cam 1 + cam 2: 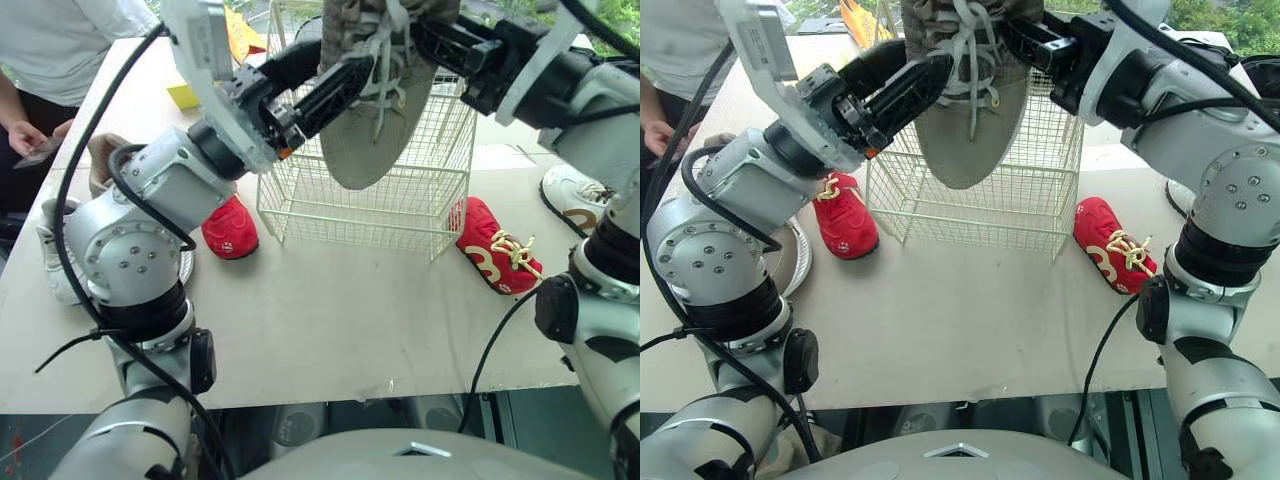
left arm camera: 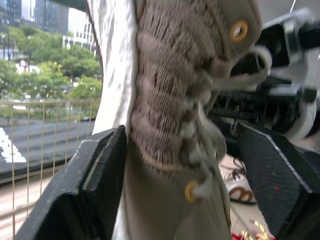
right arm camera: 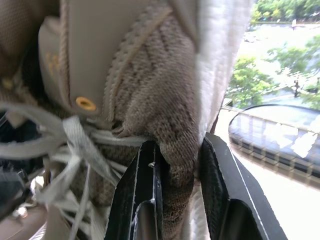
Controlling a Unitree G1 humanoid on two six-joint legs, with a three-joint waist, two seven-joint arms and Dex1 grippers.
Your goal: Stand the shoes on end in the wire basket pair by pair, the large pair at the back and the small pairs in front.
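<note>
Risk first, as we judge it: the whole load hangs from one narrow pinch. The right gripper (image 3: 177, 150) is clenched on a fold of knit at the edge of the large shoe (image 1: 375, 130), and soft knit can creep out of the black fingers.

If that fold slips, the left gripper (image 2: 177, 129) will not save it. It is spread wide around the laced upper, with one finger (image 2: 95, 185) against the side and the other standing apart, so it steadies but does not grasp.

Loose laces dangle below the grip. They could snag on the wire rim on the way down and tip the shoe off its end.

Outward: the shoe hangs toe down, high against the wire basket (image 1: 420, 210). We cannot tell whether it is over the opening or just in front of the near wall. No shoe stands inside, so far as we see.

On the table (image 1: 330, 330), one red shoe (image 1: 232, 228) lies beside the basket's left corner and another red shoe (image 1: 495, 250) beside its right. A white shoe (image 1: 572, 195) sits farther right. A person (image 1: 40, 60) stands at the far left edge.
</note>
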